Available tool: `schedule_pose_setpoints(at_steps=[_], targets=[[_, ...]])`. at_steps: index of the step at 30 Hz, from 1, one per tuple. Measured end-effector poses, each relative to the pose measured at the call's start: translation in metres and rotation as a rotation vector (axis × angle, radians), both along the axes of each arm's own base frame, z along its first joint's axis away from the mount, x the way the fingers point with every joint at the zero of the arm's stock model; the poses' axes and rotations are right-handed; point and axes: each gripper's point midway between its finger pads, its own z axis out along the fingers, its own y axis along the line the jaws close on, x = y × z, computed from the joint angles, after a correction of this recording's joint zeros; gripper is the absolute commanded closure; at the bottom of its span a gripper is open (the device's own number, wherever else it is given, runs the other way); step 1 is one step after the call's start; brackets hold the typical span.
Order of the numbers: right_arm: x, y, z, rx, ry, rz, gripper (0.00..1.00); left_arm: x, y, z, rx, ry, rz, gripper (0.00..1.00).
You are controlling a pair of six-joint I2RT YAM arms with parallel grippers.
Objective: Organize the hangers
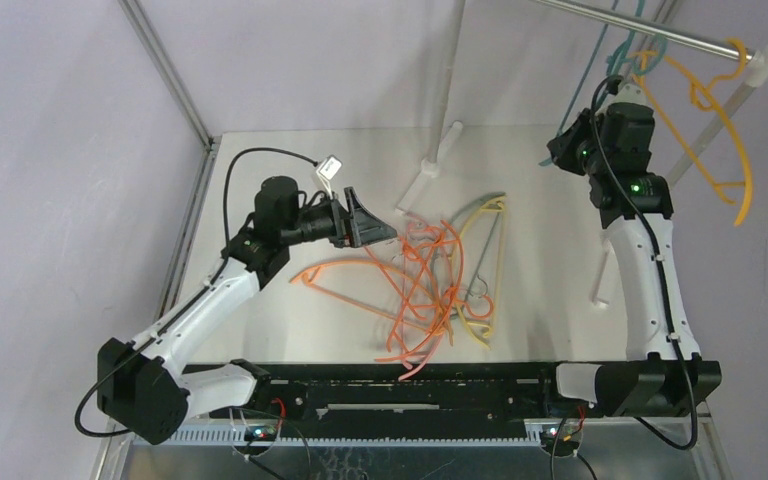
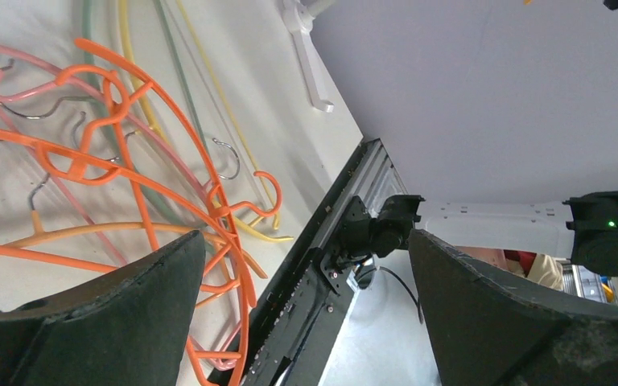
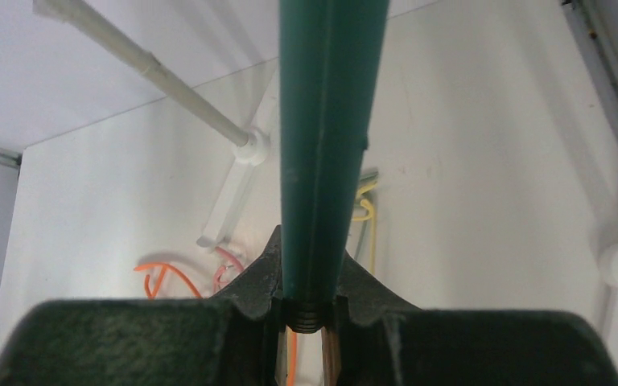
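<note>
- White surface [image 1: 290, 170]: thin orange, yellow and pink hangers [image 1: 422, 285] tangled beneath left end effector [image 1: 365, 225], which is released wide.
- Right end effector [image 3: 310, 269] clenched on slim teal hanger [image 3: 330, 121].

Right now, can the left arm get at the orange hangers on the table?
Probably yes. The left gripper is open just beside the orange hangers, with nothing between them. They lie tangled, so one may not come away alone.

Orange, yellow, pink and pale green thin plastic hangers [image 1: 422, 285]; plain white tabletop [image 1: 540, 260]; dark teal plastic hanger [image 3: 326, 145]; pale lilac walls [image 1: 60, 150].
</note>
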Motion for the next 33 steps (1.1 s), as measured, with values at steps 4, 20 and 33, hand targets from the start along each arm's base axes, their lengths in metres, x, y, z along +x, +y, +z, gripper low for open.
schedule_pose_setpoints(at_steps=[4,20,33], targets=[[-0.001,-0.018,0.012,-0.005,-0.02,-0.038,1.0,0.008,0.006,-0.002,0.002,0.005,0.026,0.01],[0.024,-0.055,-0.004,-0.023,0.081,-0.036,1.0,0.025,0.018,-0.012,0.008,0.024,0.073,0.01],[0.02,-0.089,-0.012,-0.013,0.104,-0.08,1.0,0.033,0.028,-0.028,0.02,0.063,0.098,0.01]])
